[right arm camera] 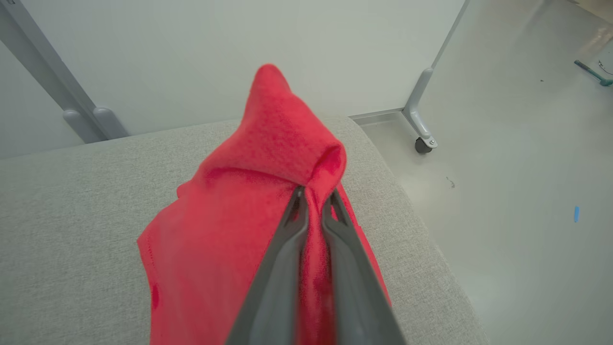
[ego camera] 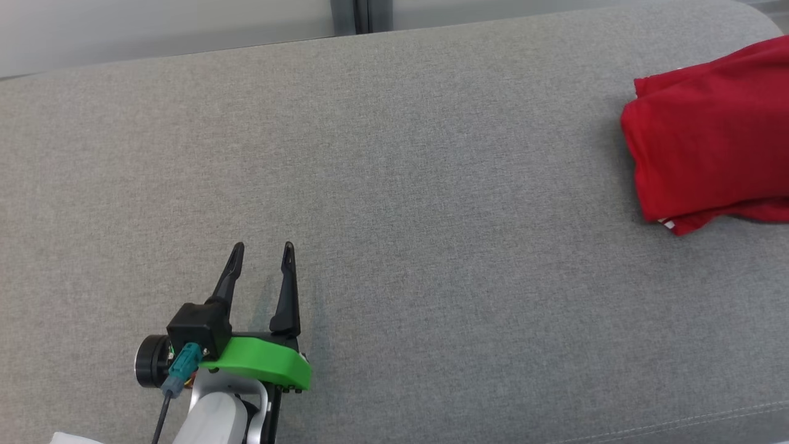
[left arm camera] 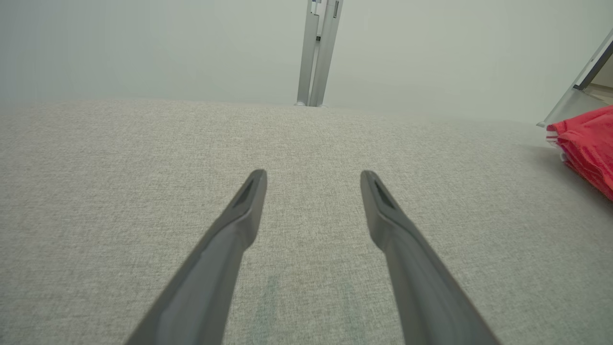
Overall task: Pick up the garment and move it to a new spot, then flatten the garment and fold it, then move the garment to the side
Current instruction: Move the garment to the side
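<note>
Head view, garment (ego camera: pixel 709 135) near cushion (ego camera: pixel 394 216) right edge

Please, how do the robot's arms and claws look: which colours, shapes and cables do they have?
The left claw has two long dark fingers that taper to points. They rise from a bright green mount, beside a black box with a teal plug and a black cable. The forearm is white. The right claw has the same dark grey fingers.
</note>
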